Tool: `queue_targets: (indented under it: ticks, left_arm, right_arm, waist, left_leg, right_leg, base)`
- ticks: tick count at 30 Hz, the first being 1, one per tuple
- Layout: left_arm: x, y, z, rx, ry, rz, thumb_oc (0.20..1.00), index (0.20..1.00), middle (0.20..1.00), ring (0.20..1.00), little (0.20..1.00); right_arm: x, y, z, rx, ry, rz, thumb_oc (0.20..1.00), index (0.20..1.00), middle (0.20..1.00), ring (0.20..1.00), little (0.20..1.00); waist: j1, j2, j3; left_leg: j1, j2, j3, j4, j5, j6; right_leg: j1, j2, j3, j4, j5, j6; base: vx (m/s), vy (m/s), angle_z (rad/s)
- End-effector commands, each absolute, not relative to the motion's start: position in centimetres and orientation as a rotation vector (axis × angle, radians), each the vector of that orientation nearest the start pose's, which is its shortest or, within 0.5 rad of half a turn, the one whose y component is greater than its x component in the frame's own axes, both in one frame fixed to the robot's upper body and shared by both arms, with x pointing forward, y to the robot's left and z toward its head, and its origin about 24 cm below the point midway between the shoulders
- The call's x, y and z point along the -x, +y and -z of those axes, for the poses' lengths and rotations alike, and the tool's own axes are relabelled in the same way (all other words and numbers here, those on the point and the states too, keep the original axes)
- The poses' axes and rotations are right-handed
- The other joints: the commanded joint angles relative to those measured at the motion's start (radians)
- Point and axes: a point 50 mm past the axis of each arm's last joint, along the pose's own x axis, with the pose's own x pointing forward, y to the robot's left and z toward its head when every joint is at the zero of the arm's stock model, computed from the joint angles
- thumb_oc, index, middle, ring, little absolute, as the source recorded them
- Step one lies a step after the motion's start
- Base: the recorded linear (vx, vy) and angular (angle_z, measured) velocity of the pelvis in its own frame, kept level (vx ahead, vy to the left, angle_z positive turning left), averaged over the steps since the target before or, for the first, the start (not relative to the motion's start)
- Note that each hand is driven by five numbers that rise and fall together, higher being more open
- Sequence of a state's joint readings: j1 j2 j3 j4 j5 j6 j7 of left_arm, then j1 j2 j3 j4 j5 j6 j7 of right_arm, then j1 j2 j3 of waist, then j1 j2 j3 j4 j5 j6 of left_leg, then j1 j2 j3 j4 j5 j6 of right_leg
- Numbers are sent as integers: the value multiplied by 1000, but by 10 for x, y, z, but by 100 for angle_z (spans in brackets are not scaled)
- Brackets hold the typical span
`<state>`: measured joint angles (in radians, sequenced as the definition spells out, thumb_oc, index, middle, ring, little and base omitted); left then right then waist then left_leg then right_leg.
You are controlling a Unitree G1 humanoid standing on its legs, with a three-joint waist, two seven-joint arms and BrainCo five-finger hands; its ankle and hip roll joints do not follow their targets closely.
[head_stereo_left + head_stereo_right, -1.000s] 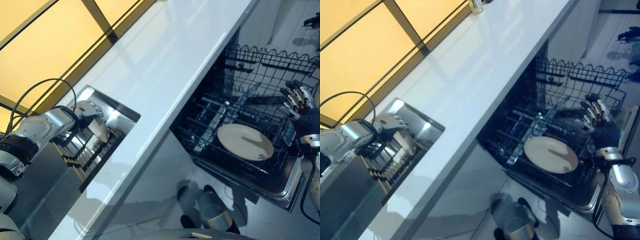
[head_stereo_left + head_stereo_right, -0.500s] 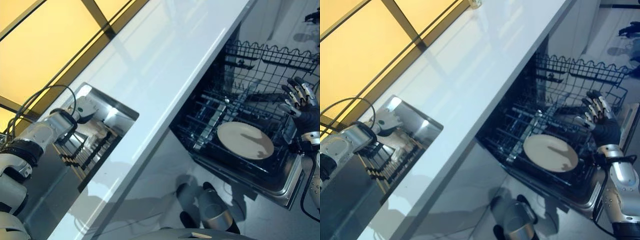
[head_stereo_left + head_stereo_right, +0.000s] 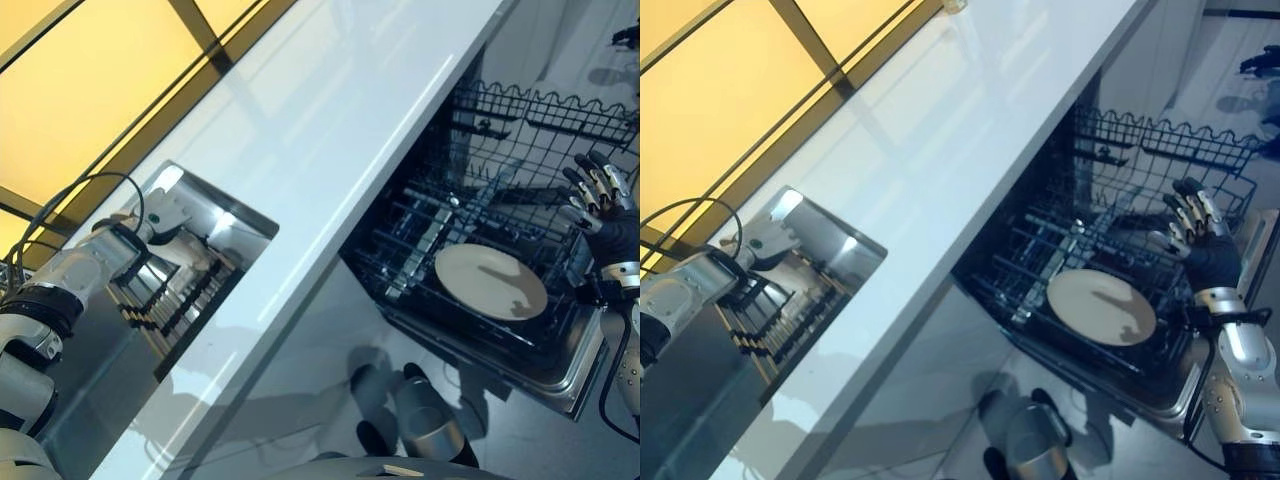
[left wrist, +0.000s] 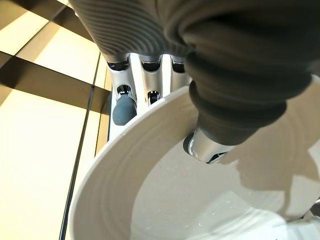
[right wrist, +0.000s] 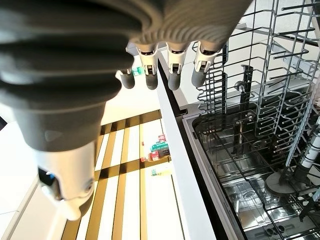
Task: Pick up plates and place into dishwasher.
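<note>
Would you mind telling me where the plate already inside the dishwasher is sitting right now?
In the left eye view, the plate lies flat in the dishwasher's lower rack on the robot's right, just below the open right robot hand.

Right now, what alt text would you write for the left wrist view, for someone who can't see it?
Seen from very close, the robot's left hand grips a white plate, thumb pressed on its inner face and fingers behind the rim. Yellow panels with dark bars lie beyond.
</note>
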<state>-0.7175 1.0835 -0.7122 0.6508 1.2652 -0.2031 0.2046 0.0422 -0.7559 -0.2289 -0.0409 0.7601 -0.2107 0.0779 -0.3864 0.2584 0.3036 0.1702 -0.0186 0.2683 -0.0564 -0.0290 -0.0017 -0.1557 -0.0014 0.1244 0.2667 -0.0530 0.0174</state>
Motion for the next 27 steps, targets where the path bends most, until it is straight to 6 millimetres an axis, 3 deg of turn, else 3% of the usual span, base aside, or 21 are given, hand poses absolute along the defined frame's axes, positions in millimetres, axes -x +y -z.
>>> queue_targets:
  ticks: [1,8,19,27]
  left_arm:
    - [-317,348,-171,-2560,-45,183,200,200,200,200,200]
    - [-306,356,-198,-2577,-109,130,200,200,200,200,200]
    - [-294,345,-247,-2594,-265,63,200,200,200,200,200]
    - [-292,313,-275,-2330,-464,38,200,200,200,200,200]
  right_arm:
    - [-229,-296,-165,-17,-463,14,1000,1000,1000,1000,1000]
    - [-226,-288,-150,-61,-420,21,1000,1000,1000,1000,1000]
    - [-224,-276,-141,-120,-412,38,1000,1000,1000,1000,1000]
    - [-224,-275,-138,-143,-413,48,1000,1000,1000,1000,1000]
  waist:
    - [30,-79,-151]
    - [62,-110,-201]
    - [111,-150,-242]
    - [130,-163,-258]
  left_leg:
    - [-75,27,-51,61,30,-8]
    - [-54,33,-53,51,20,-4]
    - [-38,39,-71,41,8,5]
    - [-38,41,-81,32,9,9]
  right_leg:
    - [124,-53,-27,-107,12,56]
    - [160,-47,-35,-140,24,66]
    - [180,-40,-49,-158,39,80]
    - [176,-38,-61,-152,44,87]
  base:
    - [18,-57,-1]
    - [14,-67,1]
    - [-17,-47,4]
    - [-37,-17,3]
